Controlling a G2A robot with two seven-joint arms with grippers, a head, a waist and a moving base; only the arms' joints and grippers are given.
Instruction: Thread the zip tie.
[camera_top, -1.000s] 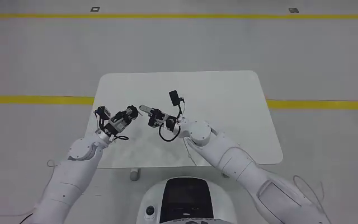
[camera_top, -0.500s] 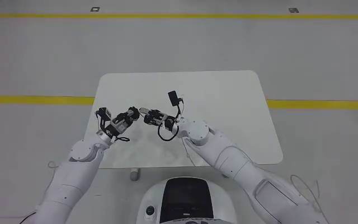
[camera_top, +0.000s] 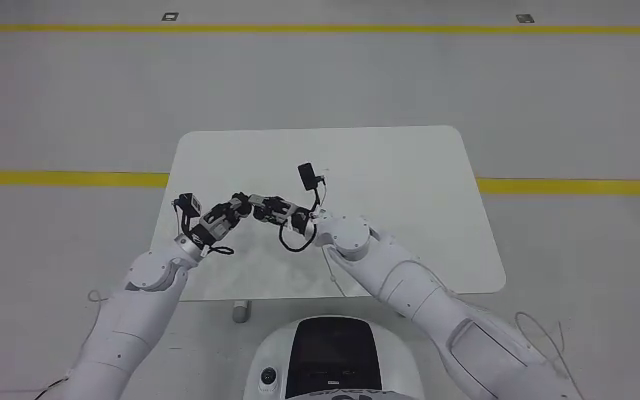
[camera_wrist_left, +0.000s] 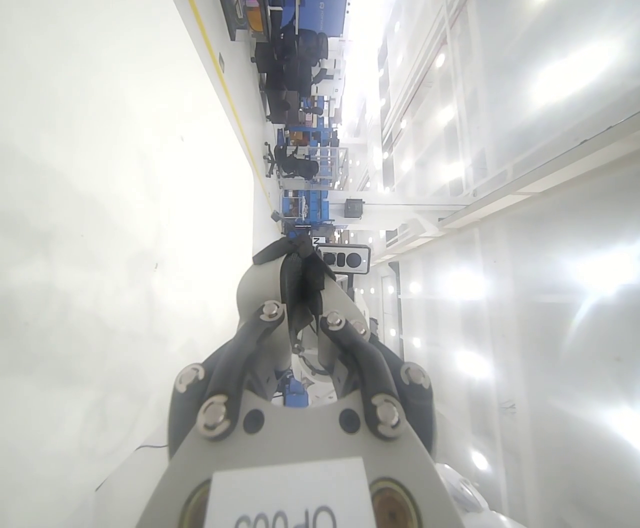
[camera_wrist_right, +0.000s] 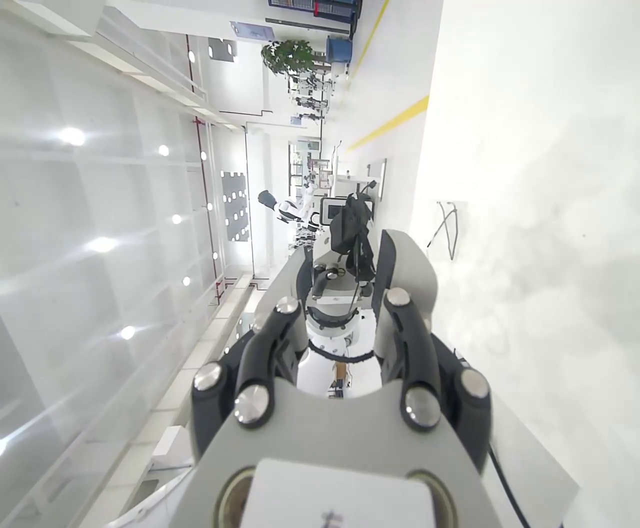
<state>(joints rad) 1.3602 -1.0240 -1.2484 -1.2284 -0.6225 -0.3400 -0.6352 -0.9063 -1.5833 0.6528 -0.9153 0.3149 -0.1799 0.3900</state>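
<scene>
meeting tip to tip above the white desk (camera_top: 400, 190), toward its 9 o'clock side, the robot's two grippers stand at what looks like the fine stage of threading the zip tie (camera_wrist_left: 272, 253). the left gripper (camera_top: 240, 202), at 8 o'clock of the meeting point, has its fingers pressed together on a thin black strip that appears to be the tie, with a short end sticking out past the tips. the right gripper (camera_top: 258, 206), at 4 o'clock of that point, has its fingers parted with a plain gap between them. in its wrist view a fine dark line runs into that gap, but whether the fingers touch it cannot be told. judged from this, the pick-up is done and the tie is off the desk, held in the air where the grippers meet. no closed loop can be made out, so passing the tail through the head and pulling it tight appear to remain.
</scene>
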